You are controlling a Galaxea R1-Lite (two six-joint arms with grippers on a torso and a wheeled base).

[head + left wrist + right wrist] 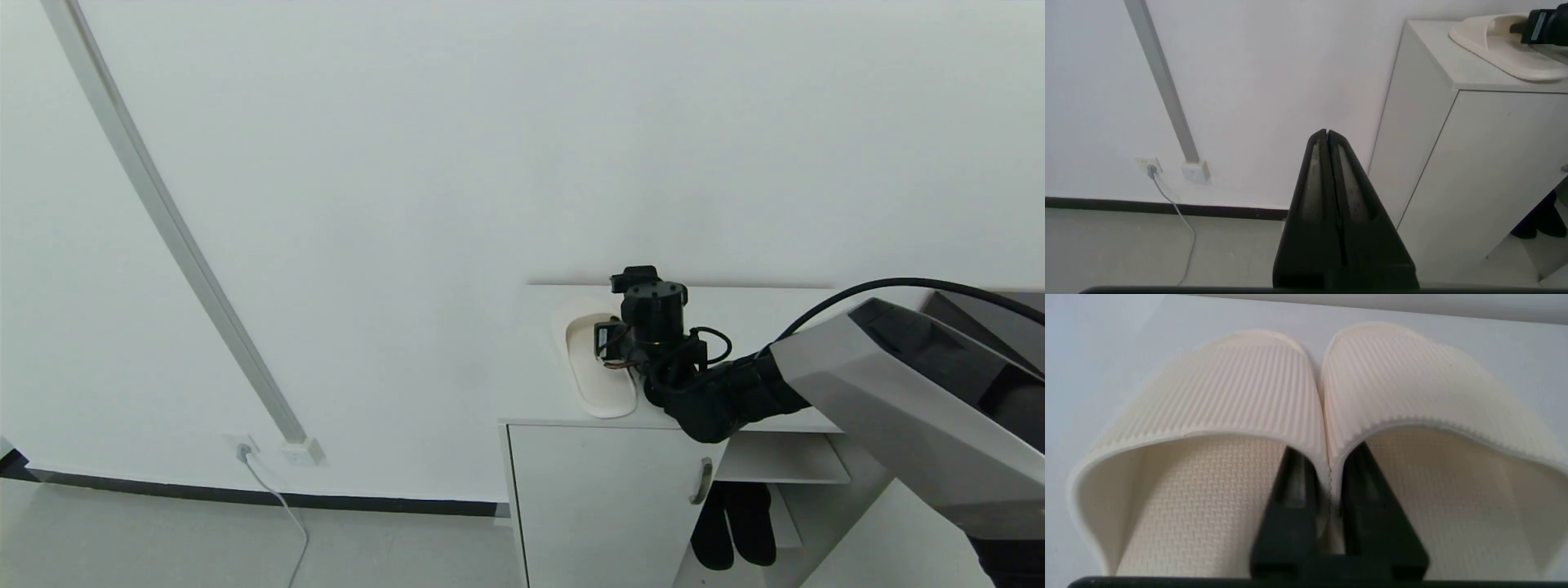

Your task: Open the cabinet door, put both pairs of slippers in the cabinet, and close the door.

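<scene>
A pair of cream slippers lies side by side on the white cabinet top. My right gripper is over them. In the right wrist view one finger sits inside each slipper, and the right gripper is shut on the touching inner walls of the cream slippers. A pair of black slippers stands inside the open right half of the cabinet. My left gripper hangs shut and empty in front of the wall, left of the cabinet.
The cabinet's left door is closed, with a handle at its right edge. A shelf shows above the black slippers. A wall socket with a white cable is at floor level on the left, below a slanted cable duct.
</scene>
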